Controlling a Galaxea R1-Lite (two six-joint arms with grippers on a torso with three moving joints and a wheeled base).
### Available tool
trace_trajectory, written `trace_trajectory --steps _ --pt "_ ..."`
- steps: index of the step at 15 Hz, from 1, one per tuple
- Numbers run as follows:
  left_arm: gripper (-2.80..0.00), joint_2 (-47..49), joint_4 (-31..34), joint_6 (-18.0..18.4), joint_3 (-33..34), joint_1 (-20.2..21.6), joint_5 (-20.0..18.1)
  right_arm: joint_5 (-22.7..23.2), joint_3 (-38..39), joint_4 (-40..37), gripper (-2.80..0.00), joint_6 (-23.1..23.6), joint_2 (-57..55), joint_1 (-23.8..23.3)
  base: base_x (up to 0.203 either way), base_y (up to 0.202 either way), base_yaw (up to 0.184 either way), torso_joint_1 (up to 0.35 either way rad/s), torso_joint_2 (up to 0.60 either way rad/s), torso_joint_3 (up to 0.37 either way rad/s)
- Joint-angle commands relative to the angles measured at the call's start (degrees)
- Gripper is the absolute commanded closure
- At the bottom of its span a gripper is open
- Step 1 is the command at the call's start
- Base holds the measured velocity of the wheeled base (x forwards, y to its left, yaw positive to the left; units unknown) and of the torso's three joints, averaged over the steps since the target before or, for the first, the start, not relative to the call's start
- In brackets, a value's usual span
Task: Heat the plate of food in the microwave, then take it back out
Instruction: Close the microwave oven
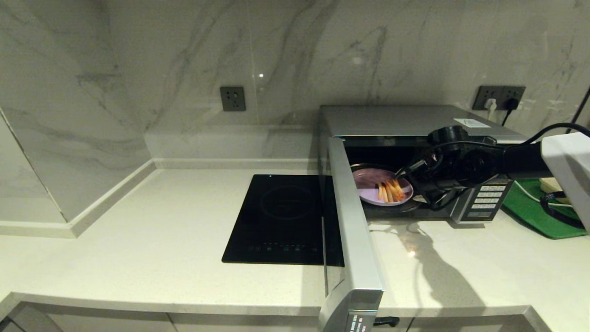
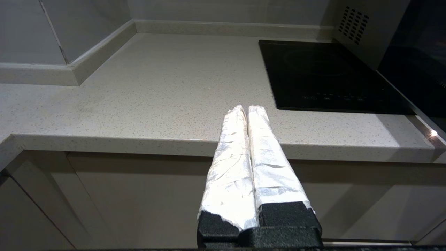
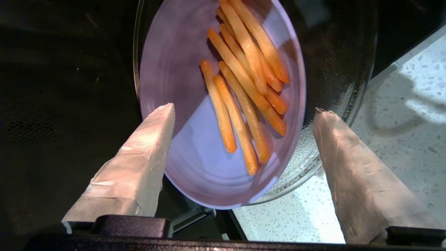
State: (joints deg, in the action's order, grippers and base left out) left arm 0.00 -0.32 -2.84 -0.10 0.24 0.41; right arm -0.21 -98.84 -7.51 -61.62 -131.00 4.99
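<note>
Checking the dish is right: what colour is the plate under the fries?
Pale lavender plate; clearest in the right wrist view.

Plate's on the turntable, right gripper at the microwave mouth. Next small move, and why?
Probably draw the right gripper straight back out of the microwave. Its fingers stand wide apart on either side of the plate of food without gripping it, and the plate rests on the glass turntable. The door is open and cannot swing shut while the arm is in the opening.
</note>
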Motion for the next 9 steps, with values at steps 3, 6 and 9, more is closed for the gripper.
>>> trace_trajectory --steps 3,6,9 --pt "0.0 -0.1 0.0 -0.1 0.0 0.0 0.0 0.1 4.5 -3.1 -2.8 -0.7 5.1 0.1 0.0 0.0 0.0 0.0 0.0 0.0" --pt "0.0 -0.1 0.0 -0.1 0.0 0.0 0.0 0.5 12.6 -3.1 0.0 0.1 13.3 0.1 0.0 0.0 0.0 0.0 0.0 0.0" --pt "0.0 -0.1 0.0 -0.1 0.0 0.0 0.0 2.1 21.9 -2.9 0.0 2.0 23.3 0.2 0.0 0.0 0.0 0.0 0.0 0.0"
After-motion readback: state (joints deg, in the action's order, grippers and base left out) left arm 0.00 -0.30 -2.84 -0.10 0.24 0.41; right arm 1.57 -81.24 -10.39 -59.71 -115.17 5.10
